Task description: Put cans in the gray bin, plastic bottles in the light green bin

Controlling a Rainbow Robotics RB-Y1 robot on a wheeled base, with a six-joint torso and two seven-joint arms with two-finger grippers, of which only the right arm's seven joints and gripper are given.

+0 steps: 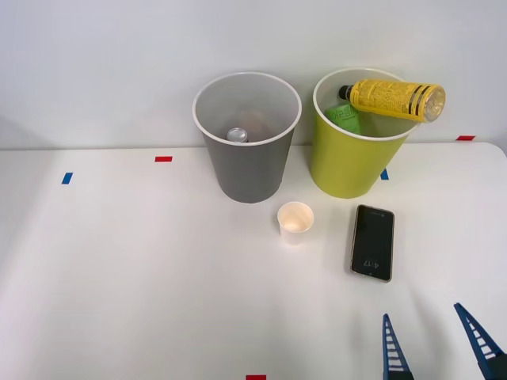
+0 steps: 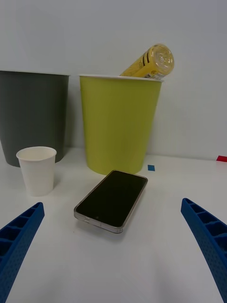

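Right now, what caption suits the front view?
Can in gray bin, yellow bottle atop light green bin, open fingers waiting.

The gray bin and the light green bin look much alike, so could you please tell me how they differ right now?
The gray bin stands to the left of the light green bin. The gray bin holds a can deep inside, while the light green bin has a yellow-labelled bottle lying across its rim, sticking out. Both are upright, tapered, white-rimmed and similar in size.
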